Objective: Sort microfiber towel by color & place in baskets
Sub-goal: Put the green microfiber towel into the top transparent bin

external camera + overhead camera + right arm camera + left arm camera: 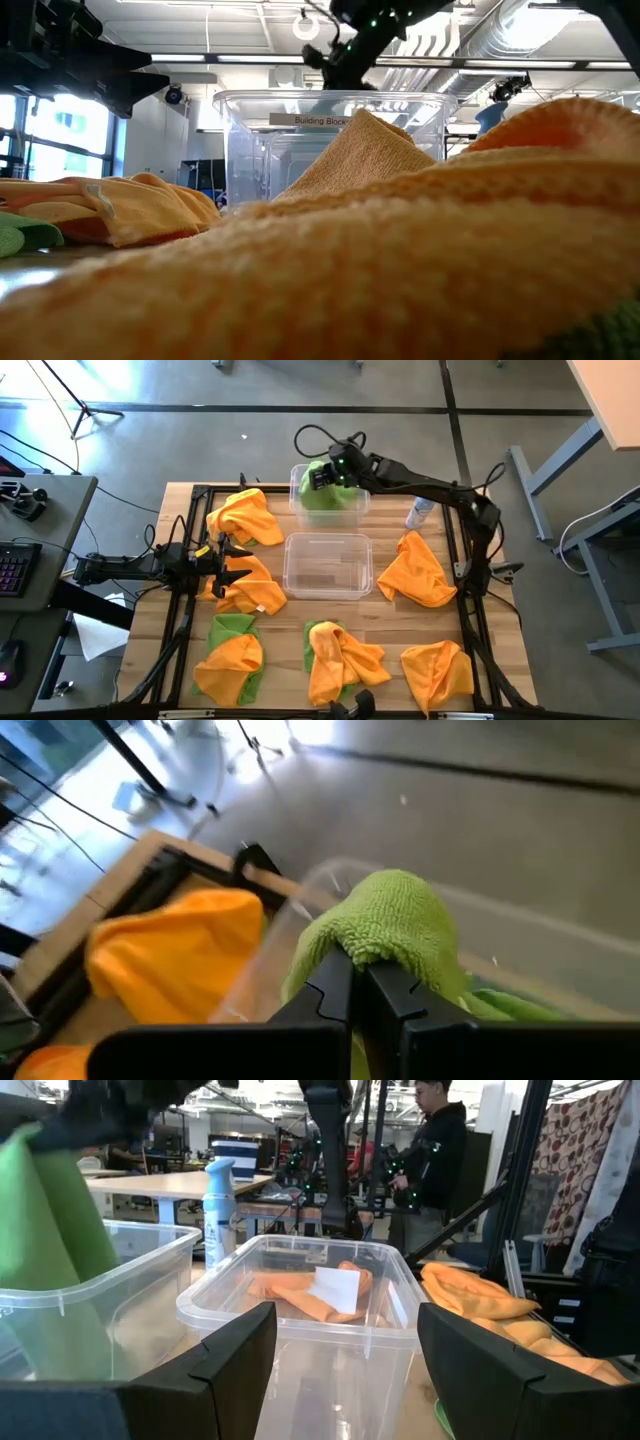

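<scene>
Right gripper (322, 479) pinches green towel (322, 497) above far basket (355, 505). Left gripper (232, 562) spread beside near basket (327, 565). Orange towels (417, 572) mostly unsorted around it.

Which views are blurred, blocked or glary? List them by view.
Low view: an orange towel up close fills the frame, soft and blurred, with bright windows at the far left. Right wrist view: the background is smeared; the right hand pinches a green towel. High view: glare on the floor, top left.
</scene>
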`<state>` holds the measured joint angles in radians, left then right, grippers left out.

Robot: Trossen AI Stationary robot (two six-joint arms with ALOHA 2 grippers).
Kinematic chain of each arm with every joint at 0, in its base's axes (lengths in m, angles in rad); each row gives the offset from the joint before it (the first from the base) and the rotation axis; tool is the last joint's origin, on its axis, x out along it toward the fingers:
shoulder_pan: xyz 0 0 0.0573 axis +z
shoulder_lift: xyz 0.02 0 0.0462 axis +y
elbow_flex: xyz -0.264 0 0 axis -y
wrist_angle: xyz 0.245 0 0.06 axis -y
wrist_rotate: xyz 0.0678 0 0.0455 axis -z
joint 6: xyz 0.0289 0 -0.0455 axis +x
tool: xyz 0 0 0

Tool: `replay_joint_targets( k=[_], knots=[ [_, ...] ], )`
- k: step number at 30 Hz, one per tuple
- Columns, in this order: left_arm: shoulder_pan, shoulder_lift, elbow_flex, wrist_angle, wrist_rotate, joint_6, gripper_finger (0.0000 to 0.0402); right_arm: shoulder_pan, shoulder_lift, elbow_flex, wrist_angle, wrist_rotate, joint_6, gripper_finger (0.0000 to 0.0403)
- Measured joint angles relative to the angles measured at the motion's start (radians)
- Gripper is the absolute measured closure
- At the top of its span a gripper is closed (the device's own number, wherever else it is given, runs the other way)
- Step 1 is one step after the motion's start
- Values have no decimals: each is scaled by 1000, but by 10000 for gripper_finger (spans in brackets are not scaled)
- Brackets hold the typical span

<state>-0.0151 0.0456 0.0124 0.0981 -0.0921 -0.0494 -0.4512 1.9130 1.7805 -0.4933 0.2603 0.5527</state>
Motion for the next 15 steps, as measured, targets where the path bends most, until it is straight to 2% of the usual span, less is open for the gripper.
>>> replay_joint_targets(
  k=[4,11,15],
  knots=[
    [0,0,0,0,0,0,167,-20,47,0,-58,-48,71,403],
    [0,0,0,0,0,0,167,-52,125,0,-142,-79,119,403],
    [0,0,0,0,0,0,167,-74,150,0,-161,-137,126,403]
  ],
)
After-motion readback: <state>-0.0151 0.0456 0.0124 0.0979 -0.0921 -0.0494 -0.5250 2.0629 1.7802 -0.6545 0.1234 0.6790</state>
